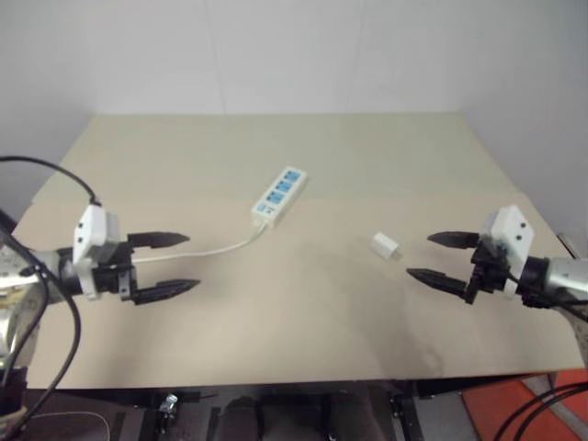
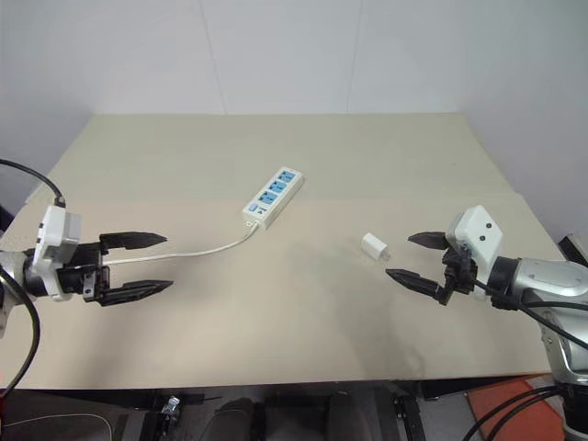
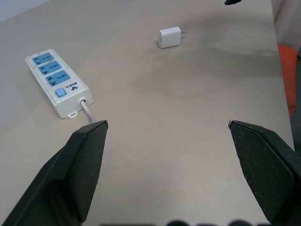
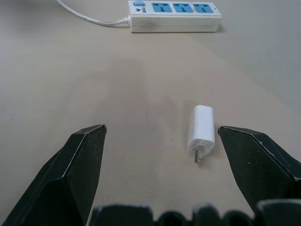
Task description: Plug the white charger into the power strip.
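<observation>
On table (image 1: pixel 276 349): white charger (image 1: pixel 385 245) lies near right tool (image 1: pixel 443 257), apart from power strip (image 1: pixel 278 195); both tools wide, left tool (image 1: pixel 165 265) empty.

Power strip (image 4: pixel 174 15): far end of its top face just inside the right wrist frame's edge. Cord (image 4: pixel 89 18) runs out of that frame. Cord (image 1: pixel 216 246) passes behind the left tool (image 1: pixel 173 263) fingers; its far end hidden. White charger (image 1: pixel 385 245): prongs too small to count in the head views. Worktop (image 1: pixel 276 322) near edge cut off at the left corner.
</observation>
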